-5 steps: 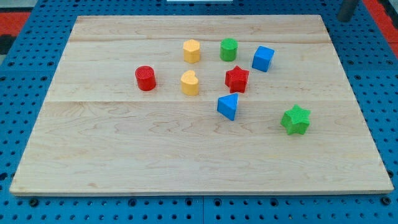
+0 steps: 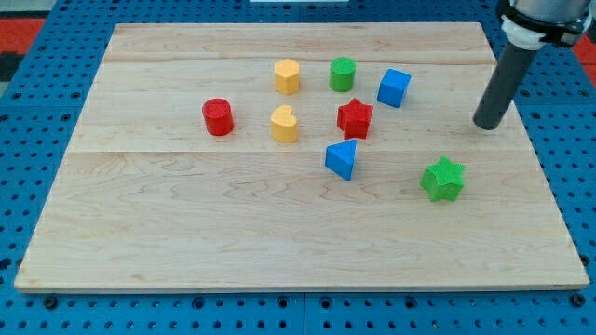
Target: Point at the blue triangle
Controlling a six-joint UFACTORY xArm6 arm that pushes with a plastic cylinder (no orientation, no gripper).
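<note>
The blue triangle (image 2: pixel 342 159) lies on the wooden board (image 2: pixel 186 223) a little right of centre. My tip (image 2: pixel 486 125) is on the board near its right edge, well to the right of the blue triangle and slightly higher in the view. It stands above the green star (image 2: pixel 443 180) and to the right of the blue cube (image 2: pixel 394 87). It touches no block.
A red star (image 2: pixel 355 118) sits just above the blue triangle. A green cylinder (image 2: pixel 343 73), a yellow hexagonal block (image 2: pixel 287 76), a yellow heart-like block (image 2: pixel 284 124) and a red cylinder (image 2: pixel 218 117) lie further left. Blue pegboard surrounds the board.
The rod has moved level from the view's top right corner onto the board near its right edge. No block has moved.
</note>
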